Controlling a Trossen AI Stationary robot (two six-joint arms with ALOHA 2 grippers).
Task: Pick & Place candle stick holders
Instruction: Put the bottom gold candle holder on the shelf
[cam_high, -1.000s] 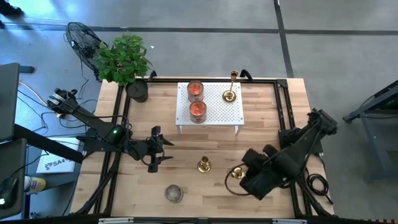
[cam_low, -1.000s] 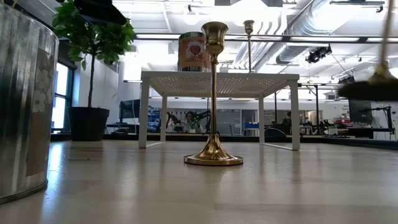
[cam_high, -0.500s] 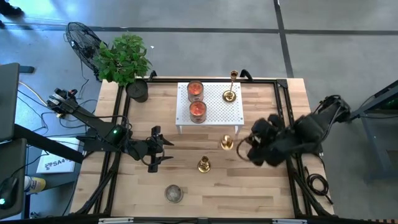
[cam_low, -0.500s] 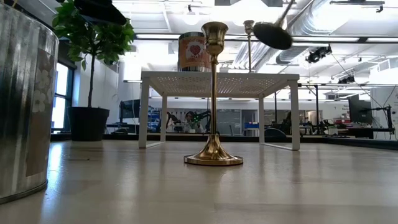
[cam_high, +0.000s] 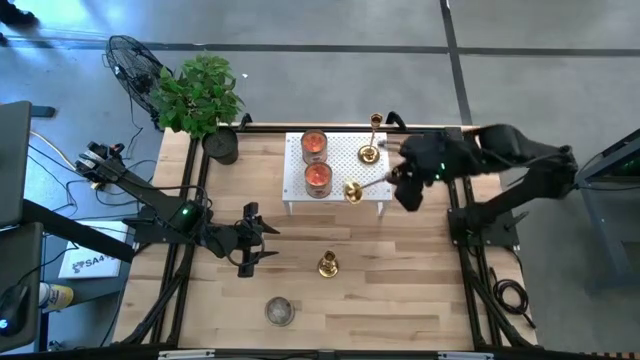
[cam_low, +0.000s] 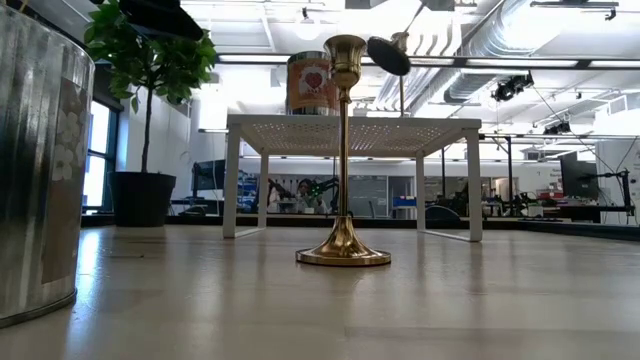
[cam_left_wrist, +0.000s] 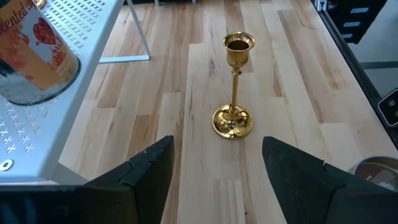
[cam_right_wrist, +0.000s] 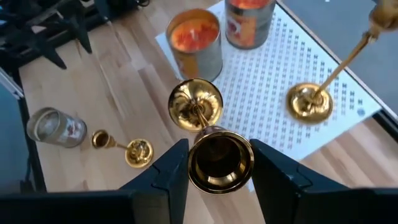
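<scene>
A: Your right gripper (cam_right_wrist: 214, 163) carries a gold candlestick (cam_high: 362, 186) over the near right edge of the white perforated stand (cam_high: 345, 172). The jaws clamp the cup end; the stem lies close to level, the round base pointing toward the two glass jar candles (cam_high: 316, 162).

B: So what goes wrong from here?

A: Three things, as I judge it. You set it down while it lies sideways and it lands on the base rim, then tips and rolls off the stand. You swing it further in and the base clips the nearer jar candle, which stands just beside it. Or you knock the tall candlestick (cam_high: 371, 144) already upright at the far right corner of the stand (it is slim and looks top-heavy).

B: How firm is the grip?

A: Partly closed, both fingers pressed against the cup from either side. The hold is at one end only, so the piece could pivot in the jaws when you rotate it upright.

B: And your left side?

A: The left gripper (cam_left_wrist: 214, 169) hangs near the table's left half, fingers spread well apart, holding nothing and touching nothing. A third candlestick (cam_left_wrist: 234, 88) stands upright on the wooden table (cam_high: 420, 300) just ahead of it, clear of the fingers, not yet moved. The grey tin (cam_high: 279, 311) sits at the near edge, well apart from everything.
</scene>
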